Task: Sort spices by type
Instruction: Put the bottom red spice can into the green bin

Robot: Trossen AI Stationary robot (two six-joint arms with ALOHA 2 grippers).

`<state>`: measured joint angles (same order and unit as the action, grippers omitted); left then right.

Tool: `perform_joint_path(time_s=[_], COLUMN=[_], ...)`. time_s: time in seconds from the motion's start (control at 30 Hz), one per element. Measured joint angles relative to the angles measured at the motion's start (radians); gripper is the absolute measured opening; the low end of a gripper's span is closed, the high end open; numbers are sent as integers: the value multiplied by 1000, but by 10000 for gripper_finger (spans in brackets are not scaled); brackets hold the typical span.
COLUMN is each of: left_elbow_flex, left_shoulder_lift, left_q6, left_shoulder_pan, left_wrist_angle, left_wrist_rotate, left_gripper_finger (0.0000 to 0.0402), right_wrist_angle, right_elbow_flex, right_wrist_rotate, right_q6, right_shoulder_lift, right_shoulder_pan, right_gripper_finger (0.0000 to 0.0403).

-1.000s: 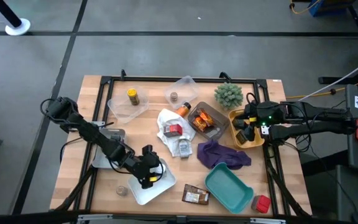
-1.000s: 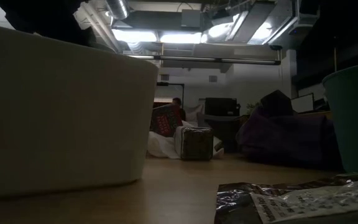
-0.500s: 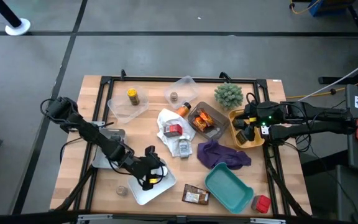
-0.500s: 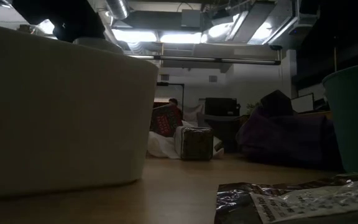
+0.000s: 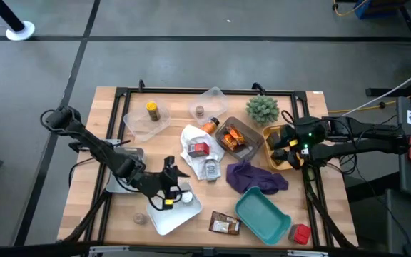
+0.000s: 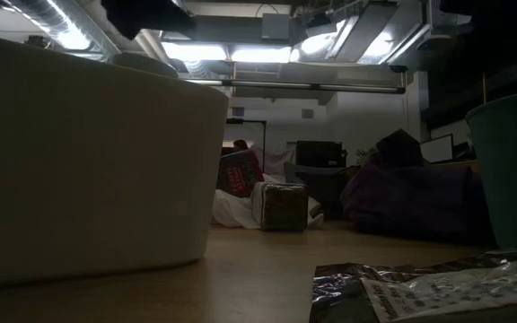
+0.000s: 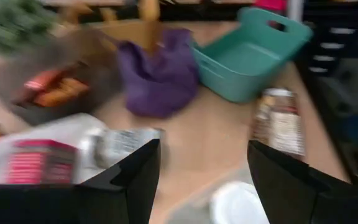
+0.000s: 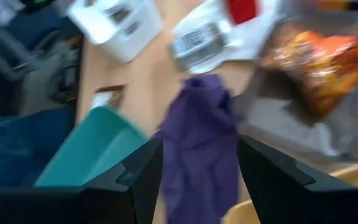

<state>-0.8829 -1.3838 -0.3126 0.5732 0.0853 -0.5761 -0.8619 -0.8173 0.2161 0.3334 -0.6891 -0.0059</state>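
Worktop [image 5: 120, 107], wooden, seen whole only in the high view.

Left tool [image 5: 171, 187]: over the white tray [image 5: 159, 220] at the near left. Its wrist view shows both dark fingers [image 7: 126, 180] spread apart with nothing between them, and a white-capped jar [image 7: 238, 204] lying just below; the high view shows that cap as a small white disc in the tray.

Right tool [image 5: 285, 148]: over the yellow tray [image 5: 271, 133] at the right edge. Its wrist view shows fingers [image 8: 129, 180] parted with nothing gripped; the high view does not resolve them.

Spices, high view:
- yellow jar [image 5: 152, 110] in a clear tray [image 5: 138, 127], far left
- small brown jar [image 5: 200, 110] in a second clear tray [image 5: 216, 96]
- orange packets [image 5: 231, 140] in a dark tray [image 5: 252, 137], centre
- red box [image 5: 199, 148] and a grey jar [image 5: 210, 168] on the white cloth [image 5: 188, 135]
- brown packet [image 5: 224, 225] on the worktop beside the teal bin [image 5: 262, 214]
- red box at near corner [image 5: 300, 233]
- small jar [image 5: 140, 218] left of the white tray

Other: purple cloth [image 5: 254, 178] and green plant [image 5: 262, 108].

The low view alone shows the white tray's wall [image 6: 88, 161] side-on, and the brown packet's printed face [image 6: 429, 287] close up.
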Motion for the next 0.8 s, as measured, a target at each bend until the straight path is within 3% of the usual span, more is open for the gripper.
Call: perform_joint_path(time_s=[0.2, 0.33, 0.53, 0.8], left_elbow_flex=[0, 0, 0, 0], left_shoulder_lift=[3, 3, 3, 3], left_q6=[56, 35, 35, 103], left_shoulder_pan=[-6, -27, -61, -85], left_wrist_angle=[0, 0, 2, 4], left_wrist_rotate=[-146, -149, -150, -149], left_gripper_finger=[223, 223, 224, 224], right_wrist_angle=[2, 33, 189, 250], right_elbow_flex=[0, 0, 0, -1], right_wrist_rotate=[156, 145, -8, -224], right_q6=[91, 113, 114, 182], right_shoulder_lift=[0, 0, -1, -87], right_shoulder_pan=[8, 93, 289, 563], right_gripper_finger=[204, 204, 204, 204])
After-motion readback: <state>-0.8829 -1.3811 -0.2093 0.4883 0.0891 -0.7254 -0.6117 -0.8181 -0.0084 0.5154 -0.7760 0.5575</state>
